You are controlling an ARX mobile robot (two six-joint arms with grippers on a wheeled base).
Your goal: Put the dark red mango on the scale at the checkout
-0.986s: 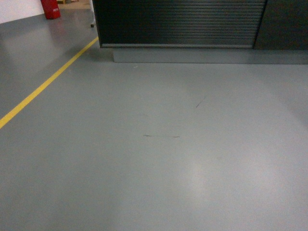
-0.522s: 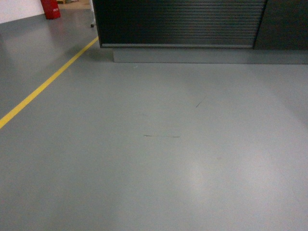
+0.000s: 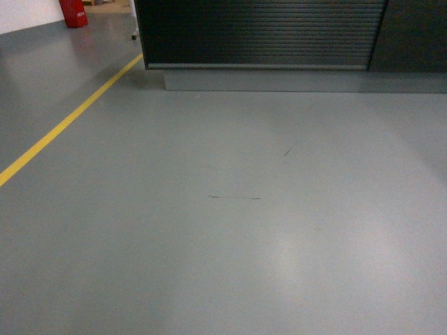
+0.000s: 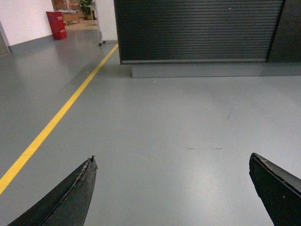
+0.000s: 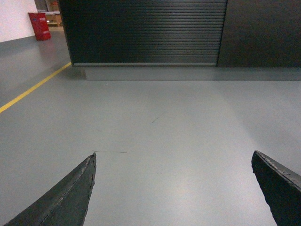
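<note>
The checkout (image 3: 258, 35) stands ahead across the grey floor: a dark counter with a ribbed slatted front and a grey base plinth (image 3: 279, 80). It also shows in the left wrist view as checkout (image 4: 197, 30) and in the right wrist view as checkout (image 5: 146, 33). Only its front shows, not its top. The dark red mango and the scale are out of view. My left gripper (image 4: 172, 159) is open, with only floor between its dark fingers. My right gripper (image 5: 174, 155) is open too and holds nothing. Neither gripper appears in the head view.
A yellow floor line (image 3: 66, 122) runs diagonally along the left. A red bin (image 3: 73, 12) stands far back left by a white wall. A plain dark panel (image 3: 415, 35) adjoins the counter on the right. Thin scuff marks (image 3: 234, 197) cross the bare grey floor.
</note>
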